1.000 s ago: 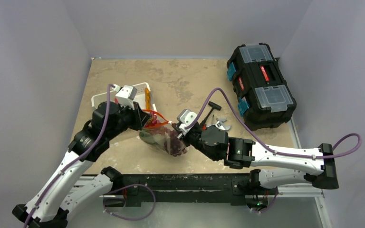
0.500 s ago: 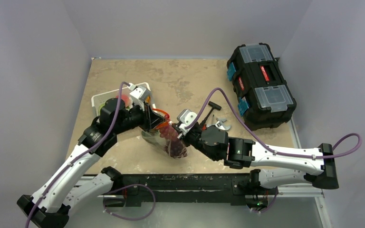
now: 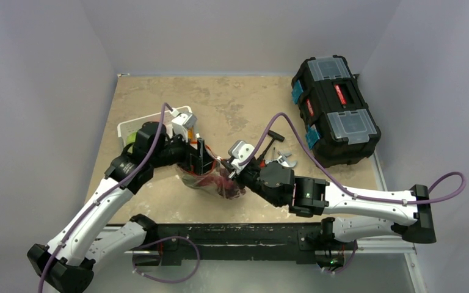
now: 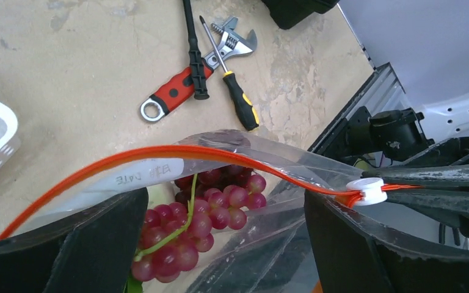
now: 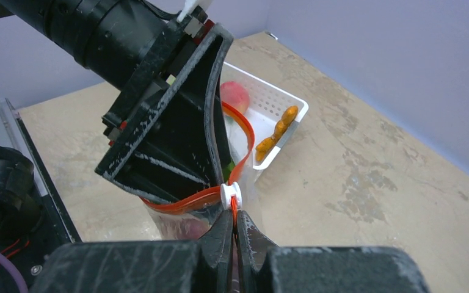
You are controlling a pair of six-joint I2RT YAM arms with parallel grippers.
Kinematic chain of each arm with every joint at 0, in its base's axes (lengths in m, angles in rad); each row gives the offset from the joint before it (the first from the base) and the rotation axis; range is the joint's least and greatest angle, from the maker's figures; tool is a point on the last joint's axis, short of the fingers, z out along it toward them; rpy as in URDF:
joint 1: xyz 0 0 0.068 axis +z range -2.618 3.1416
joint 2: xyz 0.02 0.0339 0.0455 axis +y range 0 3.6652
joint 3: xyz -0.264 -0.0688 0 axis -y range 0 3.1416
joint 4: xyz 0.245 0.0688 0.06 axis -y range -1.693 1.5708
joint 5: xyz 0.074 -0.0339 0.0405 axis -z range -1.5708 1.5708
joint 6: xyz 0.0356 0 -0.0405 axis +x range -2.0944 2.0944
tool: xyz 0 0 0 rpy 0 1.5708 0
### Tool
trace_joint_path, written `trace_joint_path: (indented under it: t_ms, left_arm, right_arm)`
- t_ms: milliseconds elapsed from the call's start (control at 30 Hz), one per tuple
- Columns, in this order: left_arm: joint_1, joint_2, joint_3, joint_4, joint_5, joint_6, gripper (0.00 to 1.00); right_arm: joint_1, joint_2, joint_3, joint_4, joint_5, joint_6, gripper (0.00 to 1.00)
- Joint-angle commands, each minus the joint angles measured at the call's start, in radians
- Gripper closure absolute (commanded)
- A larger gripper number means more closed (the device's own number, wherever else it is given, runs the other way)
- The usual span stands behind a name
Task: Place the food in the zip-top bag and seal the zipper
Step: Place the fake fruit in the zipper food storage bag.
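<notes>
The zip-top bag point(image 3: 209, 182), near the table's 6 o'clock, is best held taut by the right gripper point(image 5: 235, 223), pinched on its 3 o'clock corner, while the wide-spread left gripper point(image 3: 199, 160) is lifted clear of the bagged grapes point(image 4: 189, 229) and the zipper point(image 4: 177, 151).

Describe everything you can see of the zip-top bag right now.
The zip-top bag is clear, crinkly plastic, sitting on the table between the arms with its mouth up and gaping. A red-orange zipper rims the mouth and ends at a white slider. A white label sits just below the strip. Dark red grapes show inside. The right gripper is shut on the zipper beside the slider, and the open left gripper reaches inside the mouth.
</notes>
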Motion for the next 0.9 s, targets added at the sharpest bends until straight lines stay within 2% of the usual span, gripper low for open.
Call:
trace_joint_path:
  t_ms: [0, 167, 300, 500, 767, 867]
  left_arm:
    - [0.071, -0.033, 0.084, -0.051, 0.096, -0.018, 0.00]
    - [0.126, -0.079, 0.173, -0.104, 0.107, -0.007, 0.00]
    - [0.134, -0.087, 0.264, -0.212, 0.029, 0.046, 0.00]
    - [0.150, -0.115, 0.312, -0.338, -0.170, 0.103, 0.00]
    - [0.194, -0.080, 0.268, -0.446, -0.666, 0.007, 0.00]
    - [0.269, -0.045, 0.234, -0.442, -0.684, -0.021, 0.00]
  right_arm:
    - [-0.004, -0.051, -0.007, 0.067, 0.030, 0.030, 1.00]
    - [-0.004, -0.065, -0.054, 0.070, 0.077, 0.078, 1.00]
    - [-0.003, -0.076, -0.079, 0.063, 0.128, 0.121, 1.00]
    - [-0.003, -0.131, -0.128, 0.050, 0.275, 0.156, 1.00]
    - [-0.002, -0.184, -0.175, 0.030, 0.317, 0.230, 1.00]
    - [-0.003, -0.196, -0.174, 0.019, 0.332, 0.285, 1.00]
